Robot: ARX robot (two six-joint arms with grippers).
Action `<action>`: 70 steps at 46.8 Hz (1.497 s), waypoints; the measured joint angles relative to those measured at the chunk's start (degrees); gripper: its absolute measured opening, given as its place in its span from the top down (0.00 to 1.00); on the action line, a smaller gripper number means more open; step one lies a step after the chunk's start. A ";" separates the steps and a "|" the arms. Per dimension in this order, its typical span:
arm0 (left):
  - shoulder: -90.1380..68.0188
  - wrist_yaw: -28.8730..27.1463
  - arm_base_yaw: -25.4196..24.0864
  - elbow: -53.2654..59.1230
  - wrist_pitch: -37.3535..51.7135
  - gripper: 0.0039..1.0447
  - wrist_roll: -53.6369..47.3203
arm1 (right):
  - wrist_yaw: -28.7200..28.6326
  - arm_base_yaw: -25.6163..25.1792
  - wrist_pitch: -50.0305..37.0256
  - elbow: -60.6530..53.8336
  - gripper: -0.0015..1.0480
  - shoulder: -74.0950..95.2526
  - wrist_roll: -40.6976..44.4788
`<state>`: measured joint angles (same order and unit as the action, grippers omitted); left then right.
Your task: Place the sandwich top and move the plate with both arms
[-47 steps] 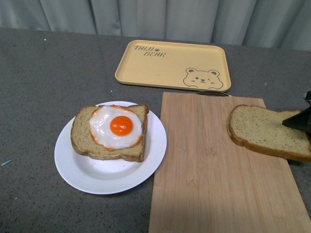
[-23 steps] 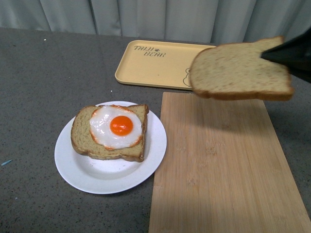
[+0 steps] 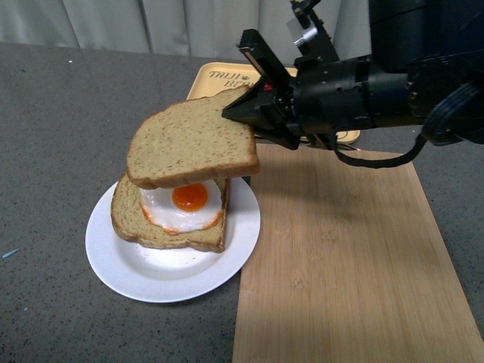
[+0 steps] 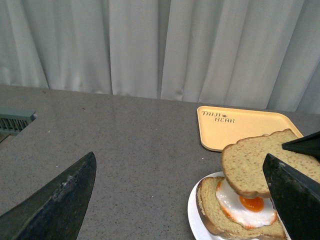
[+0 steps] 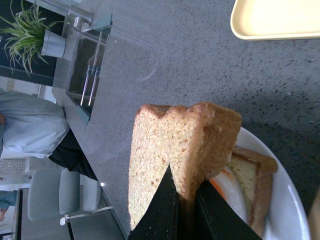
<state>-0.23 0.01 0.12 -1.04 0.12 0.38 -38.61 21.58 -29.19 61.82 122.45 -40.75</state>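
My right gripper (image 3: 240, 115) is shut on the sandwich top (image 3: 190, 145), a brown speckled slice, and holds it in the air just above the egg slice (image 3: 172, 214) on the white plate (image 3: 151, 276). In the right wrist view the fingers (image 5: 165, 207) pinch the slice (image 5: 172, 150) by its edge, with the plate (image 5: 282, 210) behind. My left gripper (image 4: 182, 200) is open and empty, left of the plate (image 4: 192, 212), its fingers (image 4: 60, 200) wide apart. The left wrist view also shows the held slice (image 4: 255, 162).
A bamboo cutting board (image 3: 340, 272) lies right of the plate, touching its rim. A yellow bear tray (image 3: 219, 87) sits behind, partly hidden by my right arm (image 3: 378, 83). A grey curtain closes the back.
My right arm has lifted the sandwich top off the cutting board and carried it left, from above the board to over the egg slice on the plate.
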 joint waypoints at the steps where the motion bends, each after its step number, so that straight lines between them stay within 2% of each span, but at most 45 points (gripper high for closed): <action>1: 0.00 0.00 0.00 0.00 0.00 0.06 0.00 | 0.17 0.59 0.28 0.83 0.97 0.72 -0.61; 13: 0.00 0.00 0.00 0.00 0.00 0.06 0.00 | 1.68 4.46 -0.28 2.10 0.97 4.33 -3.85; 27: 0.00 0.00 0.00 0.00 0.00 0.06 0.00 | 4.33 4.96 1.22 1.38 0.97 6.73 -2.86; 32: 0.00 -0.02 0.00 0.00 0.00 0.06 0.00 | 7.32 4.50 3.19 -0.11 0.73 5.57 1.57; 41: 0.00 -0.02 0.00 0.00 0.00 0.06 0.00 | 11.74 3.06 3.30 -3.34 0.41 0.68 8.39; 42: 0.00 -0.02 0.00 0.00 0.00 0.06 0.00 | 15.02 3.28 1.09 -3.82 0.40 0.72 9.88; 44: 0.00 0.00 0.00 0.00 0.00 0.06 0.00 | 29.77 3.98 -13.51 -7.72 0.47 1.64 16.41; 47: 0.00 0.17 0.00 0.00 0.00 0.06 0.00 | 40.26 3.96 -24.20 -12.13 0.55 1.99 21.44; 49: 0.00 -0.07 0.00 0.00 0.00 0.06 0.02 | 45.55 3.52 -30.45 -16.00 0.62 1.77 26.05; 53: 0.02 -0.11 0.00 0.00 -0.02 0.06 0.00 | 52.09 2.16 -38.34 -21.31 0.73 -0.07 32.22; 58: 0.09 -0.13 0.00 0.00 -0.04 0.06 0.00 | 56.22 0.26 -45.35 -26.43 0.86 -4.13 35.15; 62: 0.09 -0.11 0.00 0.00 -0.07 0.06 0.00 | 56.59 -1.44 -49.51 -29.99 0.99 -7.96 36.57; 70: 0.11 0.00 0.00 0.00 -0.07 0.06 0.00 | 56.94 -2.89 -50.77 -32.87 0.99 -9.94 36.98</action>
<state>-0.12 0.01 0.12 -1.04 0.05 0.38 18.33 18.70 -79.96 28.95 112.51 -3.77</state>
